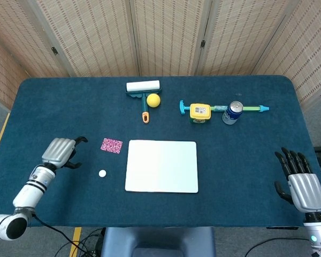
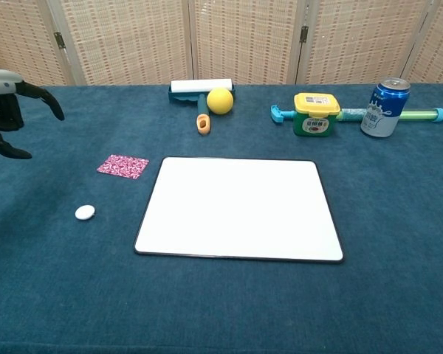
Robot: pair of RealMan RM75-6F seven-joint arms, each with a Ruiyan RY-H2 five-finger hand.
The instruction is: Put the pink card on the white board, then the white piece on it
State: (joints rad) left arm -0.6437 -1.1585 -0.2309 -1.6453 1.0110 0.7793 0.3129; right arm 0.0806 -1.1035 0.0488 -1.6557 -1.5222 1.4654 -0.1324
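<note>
pink card: flat on the cloth just off the white board's far-left corner, apart from it, not overlapping. Judged thin, light, a bit flexible; nothing to get under while it lies flush on the fabric.
card grip: best guess is a pinch at the edge facing away from the board, or a slide toward the board to lift an edge. Soft cloth may let a fingertip dig under.
white piece: small round disc, left of the board's left edge, nearer the robot than the card. Judged light, hard, smooth; likely to skid or pop out of a loose pinch. Take it across its sides between thumb and a finger.
left hand: left of the board, beyond the card and piece on that side; near the card, not touching it. Holds nothing, fingers apart and curved downward. In the chest view it shows at the left edge, above the cloth, well left of the card.
right hand: well right of the board, at the table's near-right edge, fingers extended and spread, empty.
board: bare, nothing on it yet; card goes first.
risk: card could slip under the board's edge if pushed flat.
</note>
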